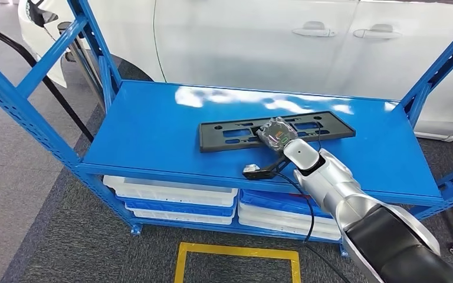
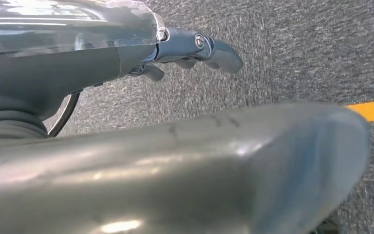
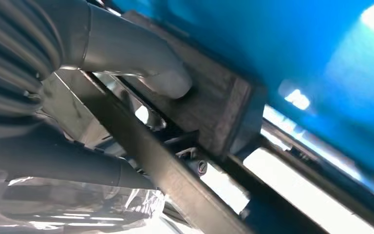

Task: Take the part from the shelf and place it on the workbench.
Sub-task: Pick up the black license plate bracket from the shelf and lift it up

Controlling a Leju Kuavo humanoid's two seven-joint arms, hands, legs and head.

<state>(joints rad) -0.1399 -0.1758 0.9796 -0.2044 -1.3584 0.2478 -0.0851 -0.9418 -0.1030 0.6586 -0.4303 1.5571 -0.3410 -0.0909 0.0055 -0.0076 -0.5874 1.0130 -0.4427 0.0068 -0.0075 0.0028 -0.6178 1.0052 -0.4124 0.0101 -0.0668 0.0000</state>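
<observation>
one blue metal shelf rack (image 1: 153,127) is seen in front of a white car body (image 1: 242,35); four white plastic trays (image 1: 171,194) are stacked on its lower level. one long black slotted plastic plate (image 1: 230,134), the task's part, lies flat on the rack's top deck, not yet lifted. the right hand (image 1: 278,134) is laid on the plate, thumb (image 3: 168,83) pressed to it, seemingly closing for a grasp; whether it is gripped cannot be told. the left hand (image 2: 195,48) hangs beside the rack, fingers apart, holding nothing.
</observation>
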